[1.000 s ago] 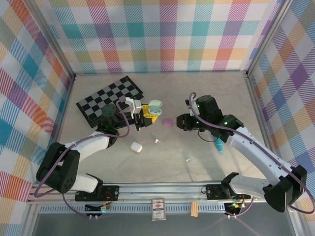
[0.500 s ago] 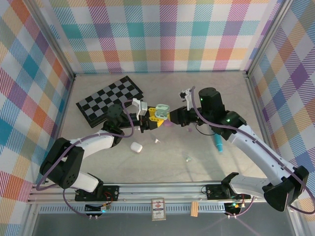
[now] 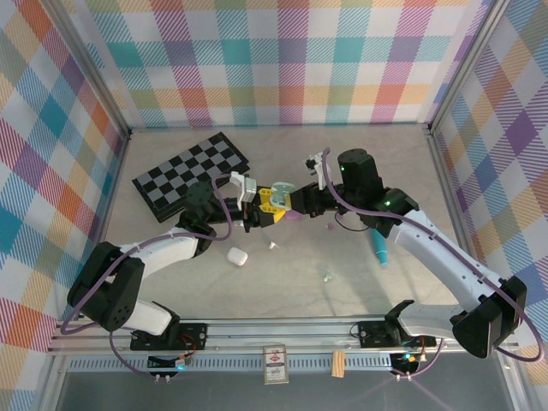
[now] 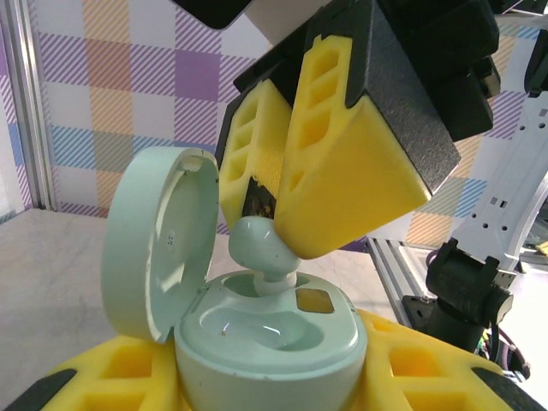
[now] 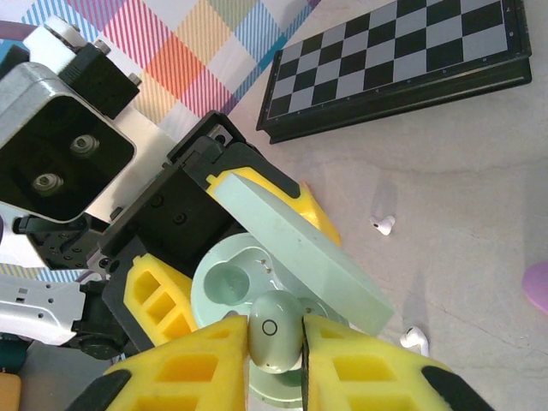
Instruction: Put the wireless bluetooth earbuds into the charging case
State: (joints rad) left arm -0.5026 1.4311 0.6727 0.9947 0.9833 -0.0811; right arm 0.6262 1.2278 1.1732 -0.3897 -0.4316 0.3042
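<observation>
Since a second ago both arms have closed in and met over the table point(image 3: 342, 282) middle. Left pincer point(image 3: 269, 205) clamped on the open mint case point(image 4: 265, 342), held up, lid point(image 4: 154, 240) tipped back. Right pincer point(image 5: 276, 342) reaches in from the right, clamped on a mint bud point(image 4: 261, 244), its stem at the case's far socket

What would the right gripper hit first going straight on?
The open case in the left gripper, directly ahead. The bud pinched by the right gripper looks to be at a socket, though contact is hard to judge.
</observation>
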